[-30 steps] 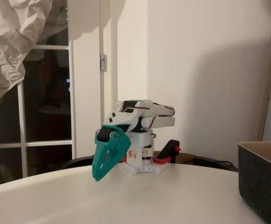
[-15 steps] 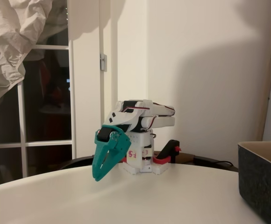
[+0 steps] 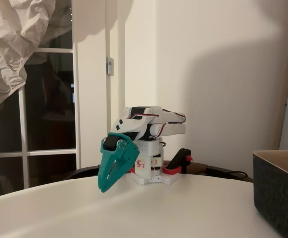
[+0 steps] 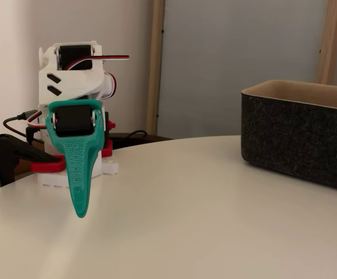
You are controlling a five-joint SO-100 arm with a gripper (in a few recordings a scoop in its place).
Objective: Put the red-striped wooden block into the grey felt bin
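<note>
Above the white table (image 3: pixel 183 208), teal fingers (image 3: pixel 104 186) pressed together (nothing moved since earlier), grey felt bin (image 4: pixel 299 136) well apart.

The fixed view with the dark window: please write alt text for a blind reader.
A folded white robot arm points its shut teal gripper down over a round white table. A dark grey felt bin stands at the right edge.
</note>
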